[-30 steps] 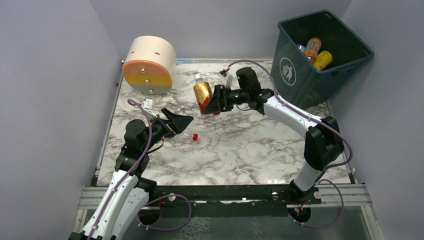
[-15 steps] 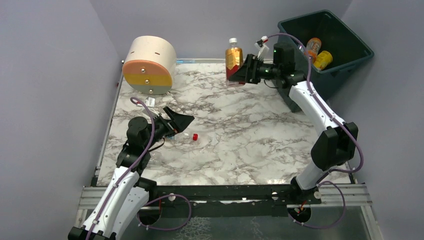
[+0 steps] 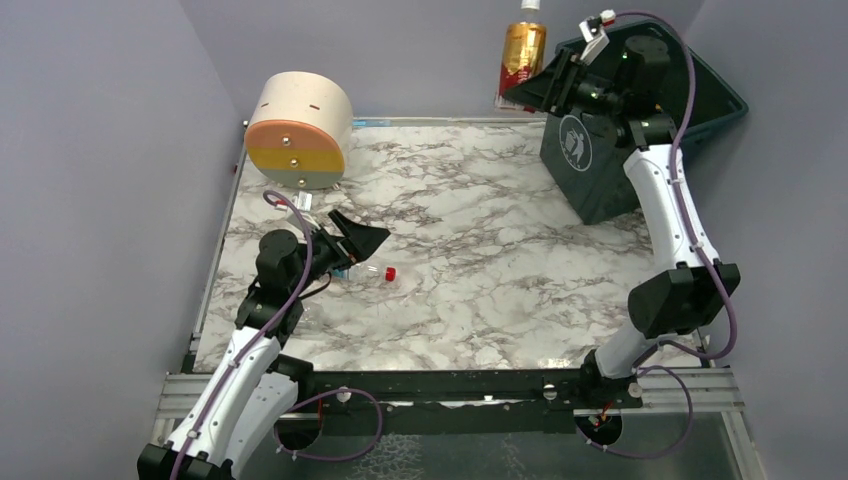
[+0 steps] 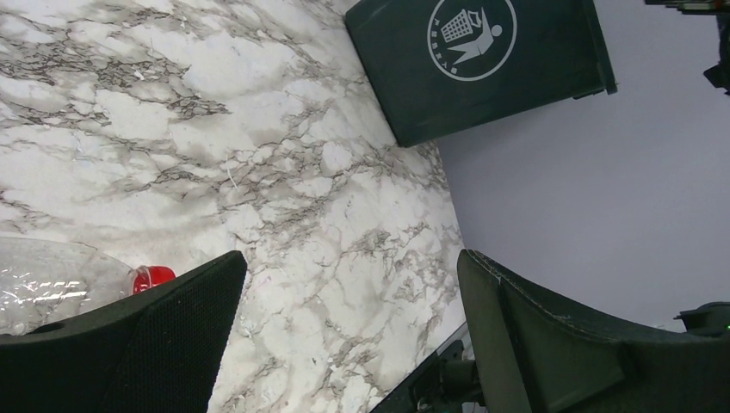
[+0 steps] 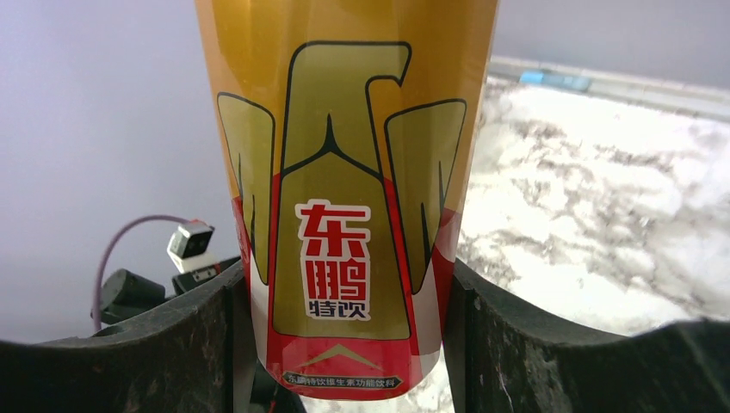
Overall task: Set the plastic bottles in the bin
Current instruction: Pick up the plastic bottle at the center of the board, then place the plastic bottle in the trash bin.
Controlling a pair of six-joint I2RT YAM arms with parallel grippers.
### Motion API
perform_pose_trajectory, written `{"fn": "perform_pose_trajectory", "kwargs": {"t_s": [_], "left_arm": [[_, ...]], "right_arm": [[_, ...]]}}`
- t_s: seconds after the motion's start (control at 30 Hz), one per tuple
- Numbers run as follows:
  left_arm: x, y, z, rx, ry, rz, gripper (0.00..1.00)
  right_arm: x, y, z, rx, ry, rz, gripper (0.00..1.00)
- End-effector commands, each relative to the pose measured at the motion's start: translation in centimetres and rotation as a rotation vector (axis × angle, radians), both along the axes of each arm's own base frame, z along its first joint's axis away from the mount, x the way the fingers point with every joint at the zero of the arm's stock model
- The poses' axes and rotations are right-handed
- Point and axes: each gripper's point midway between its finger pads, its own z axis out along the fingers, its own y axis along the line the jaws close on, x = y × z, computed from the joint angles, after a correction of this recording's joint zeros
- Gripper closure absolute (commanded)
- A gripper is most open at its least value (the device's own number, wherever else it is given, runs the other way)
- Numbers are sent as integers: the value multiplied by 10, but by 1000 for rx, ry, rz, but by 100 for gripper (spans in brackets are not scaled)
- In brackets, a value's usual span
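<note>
An amber plastic bottle (image 3: 523,55) with a red and gold label (image 5: 344,172) hangs upright, high above the table's far edge. My right gripper (image 3: 528,92) (image 5: 344,327) is shut on its lower part. It is just left of the dark teal bin (image 3: 610,180) (image 4: 482,77), whose inside my right arm hides. A clear bottle (image 3: 375,270) (image 4: 60,284) with a red cap lies on the marble at the left. My left gripper (image 3: 365,245) (image 4: 349,284) stands open well above it, with nothing between the fingers.
A cream cylinder (image 3: 298,130) with an orange and green face lies at the back left. The bin stands tilted at the back right corner, against the grey walls. A small white camera is fixed on the left arm's wrist.
My right arm has carried the amber bottle from over the middle of the table up and to the right, to beside the bin's rim. The left arm has hardly moved.
</note>
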Motion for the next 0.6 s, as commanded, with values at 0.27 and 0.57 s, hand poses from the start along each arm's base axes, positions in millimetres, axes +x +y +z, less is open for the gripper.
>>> {"fn": "perform_pose_trajectory", "kwargs": {"t_s": [0.27,0.57], "left_arm": [[2,-5,4,-5,-30,-32,1],[5,-1,3,40,-32,-11,1]], "right_arm": [[25,-86,66,119,-92,-94,37],[49,-165,78,138,-113,-254,37]]}}
